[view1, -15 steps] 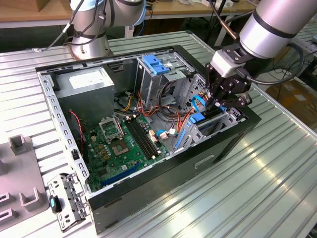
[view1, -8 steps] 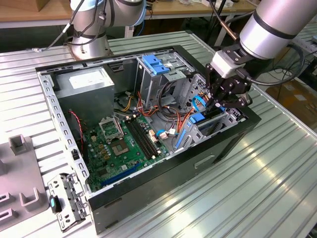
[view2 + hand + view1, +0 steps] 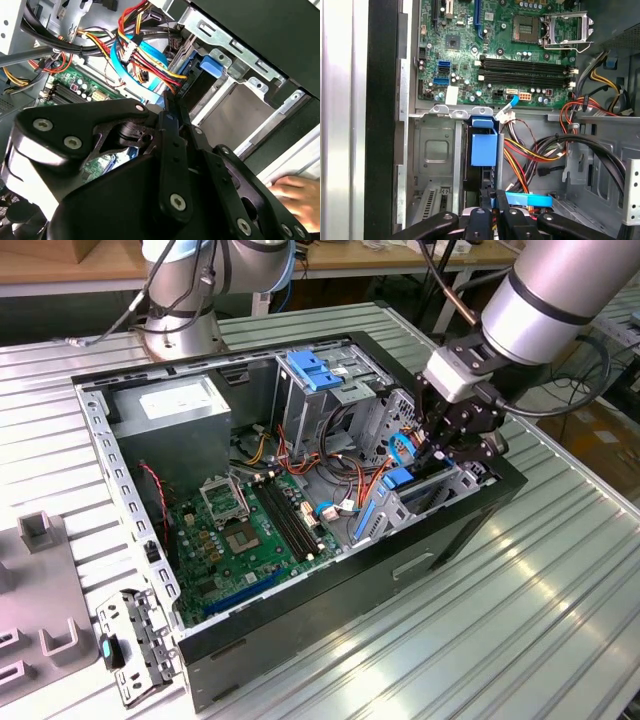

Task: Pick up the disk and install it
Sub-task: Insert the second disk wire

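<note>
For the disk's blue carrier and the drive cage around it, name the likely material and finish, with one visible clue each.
The disk carrier: probably moulded plastic, matte bright blue, uniform colour without glints. The drive cage: apparently bare sheet metal, dull grey, with stamped holes and folded edges.

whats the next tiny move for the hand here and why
Probably a slight opening of the fingers. The blue-framed dark rectangular disk already stands inside the grey metal drive cage, and the hand sits shut at its near edge; whether it is fully seated I cannot tell.
</note>
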